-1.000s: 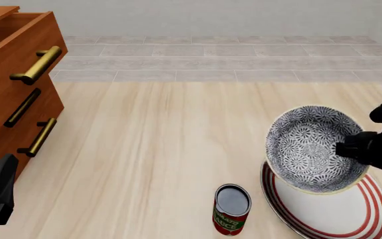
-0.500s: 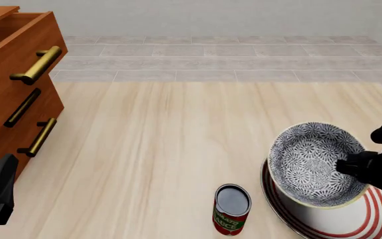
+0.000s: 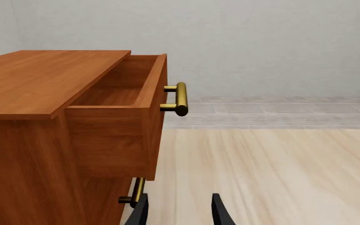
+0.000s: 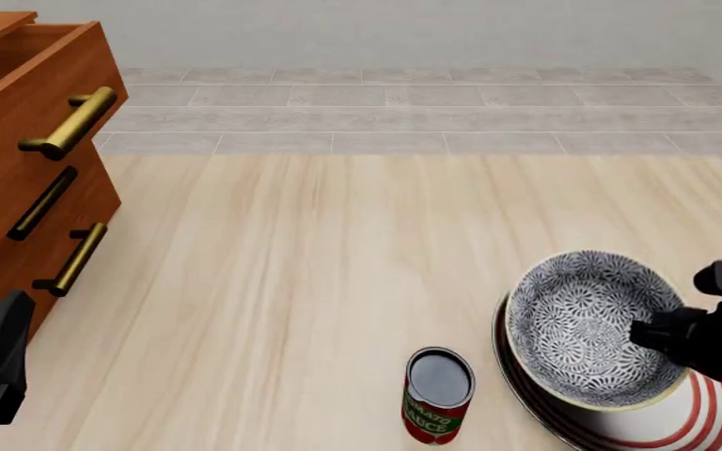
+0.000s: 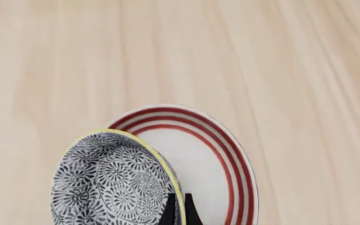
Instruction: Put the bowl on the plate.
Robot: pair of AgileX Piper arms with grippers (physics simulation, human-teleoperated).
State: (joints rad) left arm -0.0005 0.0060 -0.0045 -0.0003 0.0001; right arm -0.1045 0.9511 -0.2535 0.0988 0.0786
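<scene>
One bowl (image 4: 583, 328), rim clenched by right end effector (image 4: 657, 331) at its 3 o'clock, low over plate (image 4: 698, 413), tilted, contact unclear. Left end effector (image 3: 178, 212) released, well apart.

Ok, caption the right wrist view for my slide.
Right pincer clamps the bowl rim above the plate.

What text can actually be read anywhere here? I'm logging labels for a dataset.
Can: white lettering on its red label, reading "TOMATO SAUCE".
Bowl: floral pattern only, no text.
Plate: red rings only, no text.
Dresser: no text.
</scene>
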